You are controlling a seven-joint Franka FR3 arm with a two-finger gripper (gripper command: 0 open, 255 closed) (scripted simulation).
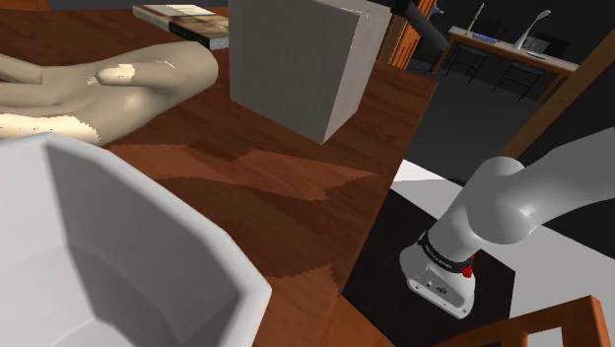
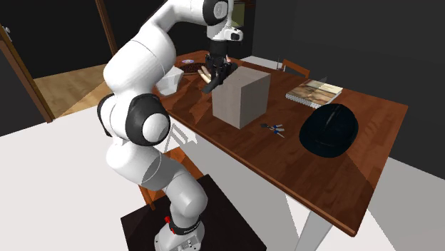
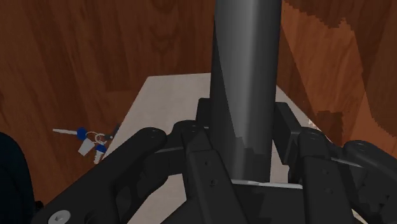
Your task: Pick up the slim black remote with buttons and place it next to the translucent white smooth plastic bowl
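fingers [image 3: 205, 172] clasping dark remote [image 3: 245, 76] between them, over pale box [image 3: 167, 102]

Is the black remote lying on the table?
No, the remote is clasped in the pincer, held up in the air over the white box.

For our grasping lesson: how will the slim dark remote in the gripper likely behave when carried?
The remote looks straight, so probably stiff. Much of it juts past the gripper, so it may pivot. Its smooth sheen hints it could slip.
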